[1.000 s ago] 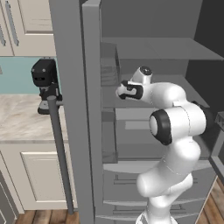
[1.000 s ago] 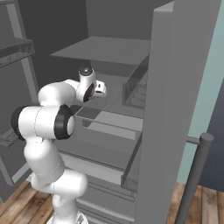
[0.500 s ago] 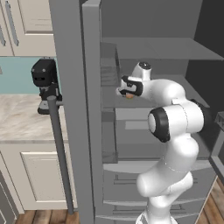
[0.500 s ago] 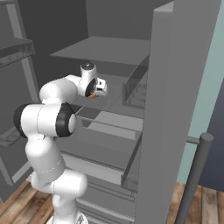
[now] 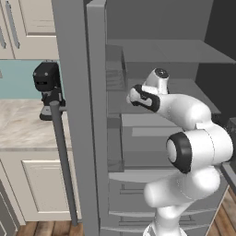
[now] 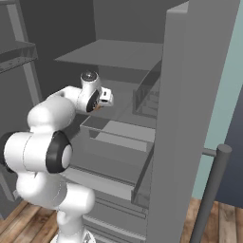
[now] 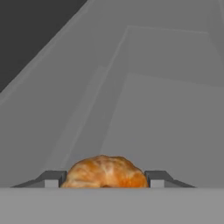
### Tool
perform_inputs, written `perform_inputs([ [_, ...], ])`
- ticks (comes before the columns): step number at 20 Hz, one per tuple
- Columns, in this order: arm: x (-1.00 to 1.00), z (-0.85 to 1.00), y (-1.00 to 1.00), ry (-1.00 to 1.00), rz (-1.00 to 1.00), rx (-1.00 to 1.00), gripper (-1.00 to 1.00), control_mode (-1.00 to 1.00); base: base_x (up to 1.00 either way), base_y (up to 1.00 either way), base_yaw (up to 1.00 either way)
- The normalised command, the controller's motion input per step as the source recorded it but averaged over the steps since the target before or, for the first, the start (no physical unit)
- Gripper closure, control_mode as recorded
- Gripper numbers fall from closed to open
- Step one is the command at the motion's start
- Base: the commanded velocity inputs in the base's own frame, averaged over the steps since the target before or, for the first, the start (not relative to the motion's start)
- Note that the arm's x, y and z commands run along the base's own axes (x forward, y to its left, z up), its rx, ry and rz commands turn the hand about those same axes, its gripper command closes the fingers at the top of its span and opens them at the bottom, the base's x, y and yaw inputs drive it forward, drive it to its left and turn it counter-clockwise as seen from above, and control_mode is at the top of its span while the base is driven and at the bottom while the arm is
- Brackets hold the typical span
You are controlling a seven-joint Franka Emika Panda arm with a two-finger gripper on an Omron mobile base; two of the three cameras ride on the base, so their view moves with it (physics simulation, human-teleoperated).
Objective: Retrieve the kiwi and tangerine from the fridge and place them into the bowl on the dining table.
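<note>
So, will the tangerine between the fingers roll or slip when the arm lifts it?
The tangerine is round, so it would probably roll if released. Its skin looks dimpled, not glossy, so slipping seems unlikely. The fingers flank it closely.

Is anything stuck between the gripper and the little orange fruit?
No. In the hand view the tangerine sits right between the gripper fingertips, one on each side, with nothing in between. Behind it are just the grey fridge shelves.

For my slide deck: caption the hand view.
Gripper closed on the tangerine above a grey fridge shelf.
</note>
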Motion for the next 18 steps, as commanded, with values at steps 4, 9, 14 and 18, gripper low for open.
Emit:
perform_inputs([
  [4, -1.00, 0.11, -0.18, -0.16, 0.00, 0.00, 1.00, -1.00, 0.00, 0.00, 0.00],
  [9, -1.00, 0.80, -0.45, -0.13, 0.01, 0.00, 1.00, -1.00, 0.00, 0.00, 0.00],
  [14, -1.00, 1.00, -0.39, -0.02, 0.01, -0.01, 1.00, -1.00, 0.00, 0.00, 0.00],
  [18, -1.00, 1.00, -0.10, 0.06, 0.01, -0.04, 1.00, -1.00, 0.00, 0.00, 0.00],
])
